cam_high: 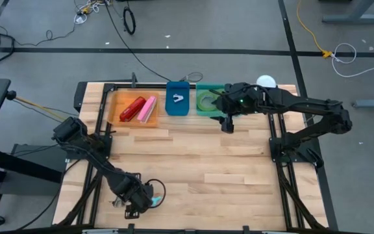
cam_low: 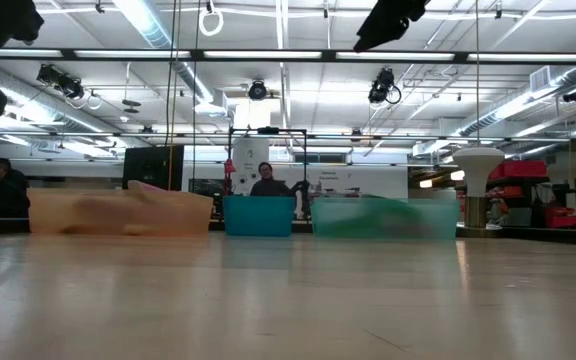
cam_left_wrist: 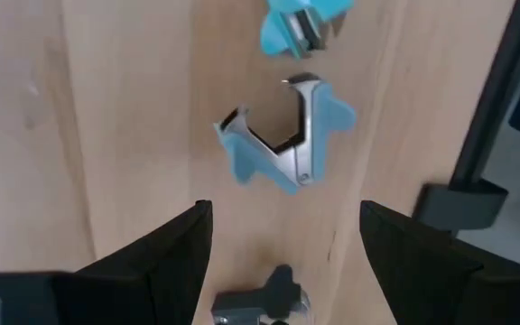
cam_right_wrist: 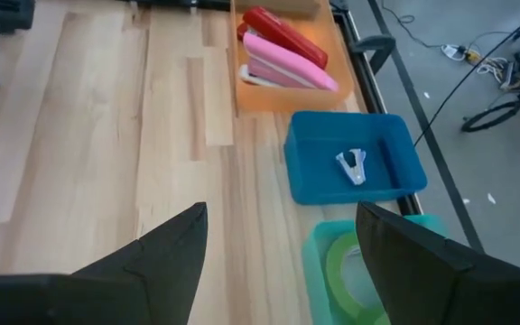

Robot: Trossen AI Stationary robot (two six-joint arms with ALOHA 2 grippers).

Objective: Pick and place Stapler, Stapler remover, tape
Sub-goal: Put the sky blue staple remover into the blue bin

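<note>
worktop point(cam_high: 193, 162): pale wood planks, dark metal frame round the edge
orange bin point(cam_high: 119, 107): shallow plastic tray at far edge; holds red stapler point(cam_high: 132, 108) and pink stapler point(cam_high: 148, 109) side by side, long glossy bodies
blue bin point(cam_high: 169, 107): middle tray, one silver stapler remover point(cam_right_wrist: 354, 166) inside
green bin point(cam_high: 200, 91): holds green tape point(cam_right_wrist: 346, 271), flat ring with wide open centre; other rolls not visible
right gripper point(cam_high: 226, 125): released, empty, hovering at near rim of green bin
left gripper point(cam_left_wrist: 283, 248): released, empty, at near left edge, just above loose blue remover point(cam_left_wrist: 283, 140)
blue remover: plastic wings, metal claws, lying flat; second one point(cam_left_wrist: 301, 23) just beyond, dark one point(cam_left_wrist: 260, 302) between the fingers
step tip: likely pick the remover; centre the fingers over the wings, drop straight, pinch the plastic not the claws
</note>
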